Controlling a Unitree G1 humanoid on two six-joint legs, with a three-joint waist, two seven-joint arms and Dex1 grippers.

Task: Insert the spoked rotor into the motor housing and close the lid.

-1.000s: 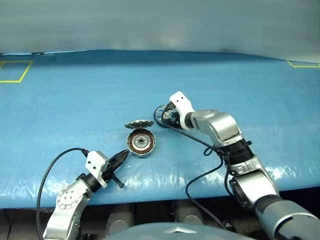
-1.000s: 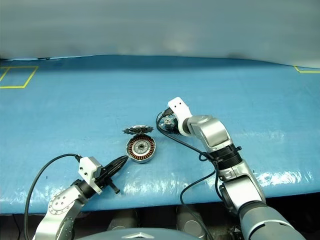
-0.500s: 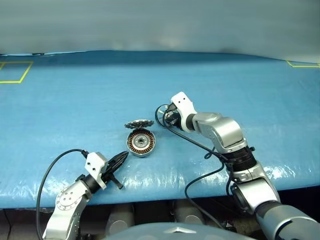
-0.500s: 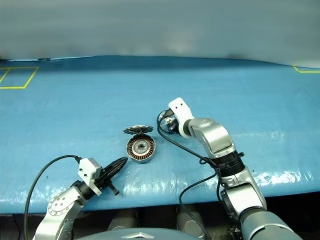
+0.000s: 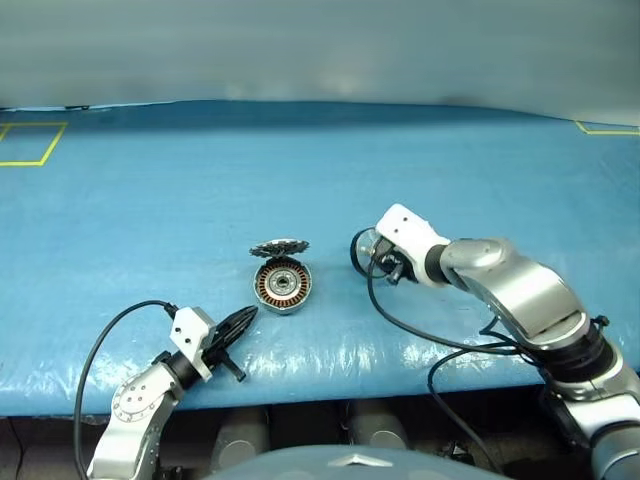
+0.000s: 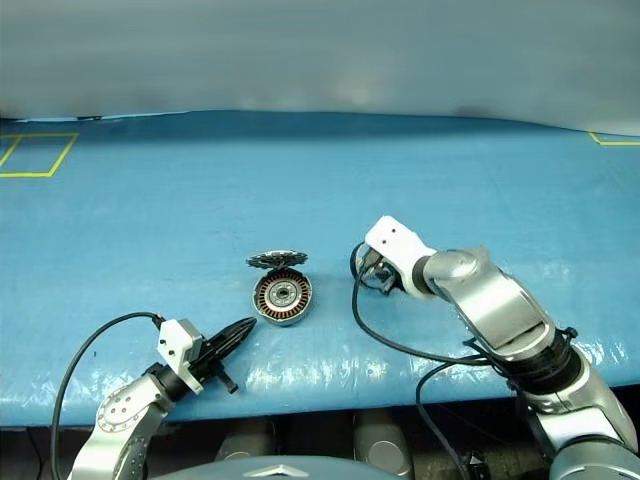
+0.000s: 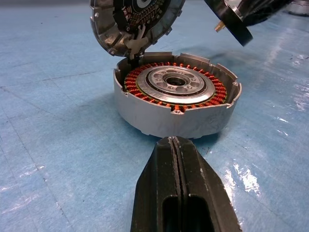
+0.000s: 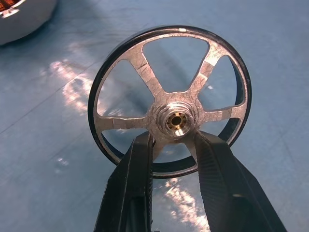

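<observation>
Landmark = motor housing (image 5: 282, 286), a short grey ring sitting flat on the blue table cover (image 5: 150, 190), near the front edge, about mid-table. Copper-brown windings go round inside it, w/ a silvery hub in the middle and a hole in the centre.

Far to the left of the housing, at the back corner of the cover: yellow tape square (image 5: 28, 143).

Left of the housing & closer to the front edge: left gripper (image 5: 240, 320). Its black fingers (image 7: 176, 193) are pressed together, nothing between them. The tips point at the housing's side wall, just beside it; can't tell if they touch. A black cable (image 5: 110, 335) loops from that wrist out to the left.

Right at the housing's back edge: the lid (image 5: 279, 246). It stands tilted up on edge, toothed rim showing, its lower edge meeting the housing's back rim. So the housing is open on top, lid not down.

Right of the housing, well apart: right gripper (image 5: 375, 262), holding the spoked rotor (image 8: 170, 99). Black rim, silver spokes, brassy hole in the hub. The jaws are clamped on the hub, one finger each side. Rotor is on edge, up off the cover, not in the housing yet.
</observation>
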